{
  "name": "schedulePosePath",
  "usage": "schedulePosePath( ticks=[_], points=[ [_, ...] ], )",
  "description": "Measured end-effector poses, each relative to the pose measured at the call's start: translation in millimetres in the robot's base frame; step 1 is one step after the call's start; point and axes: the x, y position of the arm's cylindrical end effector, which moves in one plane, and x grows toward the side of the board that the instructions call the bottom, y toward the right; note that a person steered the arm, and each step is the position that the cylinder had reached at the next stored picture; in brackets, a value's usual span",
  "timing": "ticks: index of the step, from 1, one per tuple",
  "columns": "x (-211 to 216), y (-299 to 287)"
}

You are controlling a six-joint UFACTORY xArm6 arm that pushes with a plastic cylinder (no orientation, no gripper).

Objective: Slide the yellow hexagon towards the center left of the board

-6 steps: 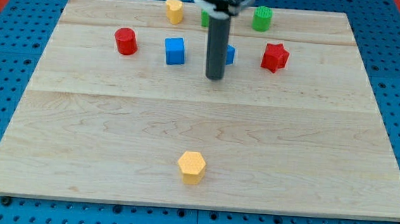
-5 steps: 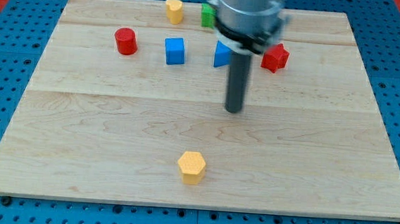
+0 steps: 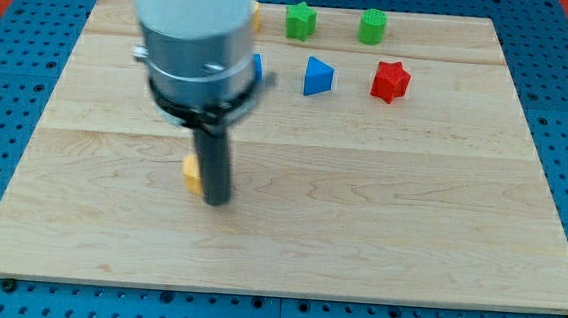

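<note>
The yellow hexagon [image 3: 193, 173] lies left of the board's middle, mostly hidden behind my rod; only its left edge shows. My tip [image 3: 218, 201] rests on the board right against the hexagon's right and lower side. The arm's wide grey body fills the view's upper left above it.
A green star [image 3: 300, 20] and a green cylinder [image 3: 372, 26] stand near the top edge. A blue triangle [image 3: 317, 76] and a red star [image 3: 390, 81] sit below them. A blue cube [image 3: 257, 67] and another yellow block [image 3: 256, 15] peek out beside the arm.
My tip swung from the upper middle down to the lower left. The yellow hexagon moved from the bottom centre up and to the left. The arm now hides the red cylinder.
</note>
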Motion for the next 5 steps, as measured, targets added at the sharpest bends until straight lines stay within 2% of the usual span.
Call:
schedulePosePath(
  ticks=[1, 3, 5],
  points=[
    [-38, -7],
    [-99, -75],
    [-97, -144]
  ],
)
